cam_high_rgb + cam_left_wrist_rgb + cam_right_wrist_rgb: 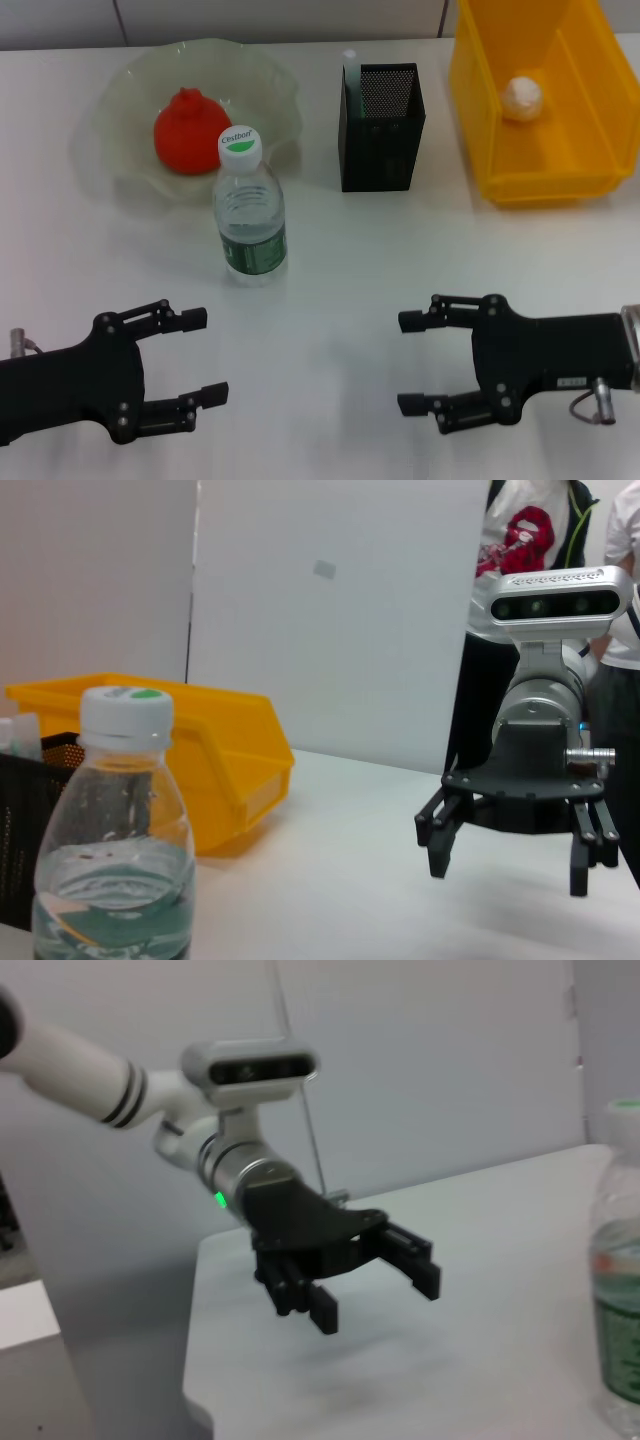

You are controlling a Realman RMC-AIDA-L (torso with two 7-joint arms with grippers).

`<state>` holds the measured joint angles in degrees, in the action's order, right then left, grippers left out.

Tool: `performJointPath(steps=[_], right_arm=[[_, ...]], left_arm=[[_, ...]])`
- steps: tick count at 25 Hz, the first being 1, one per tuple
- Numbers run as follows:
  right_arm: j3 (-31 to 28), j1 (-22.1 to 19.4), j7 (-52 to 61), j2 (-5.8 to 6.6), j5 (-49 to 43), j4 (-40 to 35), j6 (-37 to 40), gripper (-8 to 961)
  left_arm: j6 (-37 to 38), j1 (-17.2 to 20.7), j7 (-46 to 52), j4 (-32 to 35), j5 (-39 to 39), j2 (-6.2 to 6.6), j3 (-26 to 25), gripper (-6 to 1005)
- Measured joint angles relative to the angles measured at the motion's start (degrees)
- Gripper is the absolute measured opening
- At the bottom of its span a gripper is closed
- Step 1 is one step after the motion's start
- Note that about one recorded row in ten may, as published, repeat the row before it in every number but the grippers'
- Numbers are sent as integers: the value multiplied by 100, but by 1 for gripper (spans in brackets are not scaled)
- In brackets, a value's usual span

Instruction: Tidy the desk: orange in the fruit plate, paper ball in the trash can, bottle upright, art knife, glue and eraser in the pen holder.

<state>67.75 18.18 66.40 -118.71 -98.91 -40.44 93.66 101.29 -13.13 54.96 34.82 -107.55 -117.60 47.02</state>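
1. The orange (190, 133) lay in the fruit plate (120, 100); the bottle (248, 208) stood upright just before it.
2. The paper ball (521, 98) sat in the yellow bin (480, 120).
3. The left gripper (205, 358) and right gripper (412, 362) hovered near, jaws spread, empty.

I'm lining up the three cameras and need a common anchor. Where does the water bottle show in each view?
Head view: the water bottle stands upright left of centre, in front of the fruit plate.
Left wrist view: the bottle fills the lower left corner, with the yellow bin behind it.
Right wrist view: only a sliver of the bottle shows at the right edge.
Shared landmark: the bottle's white cap with green top.
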Motion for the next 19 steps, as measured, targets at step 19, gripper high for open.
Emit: performJointPath(steps=[19], right_arm=[[-78, 57, -340, -70, 29, 350, -63, 841]], left_arm=[[91, -25, 7, -45, -127, -35, 0, 800]])
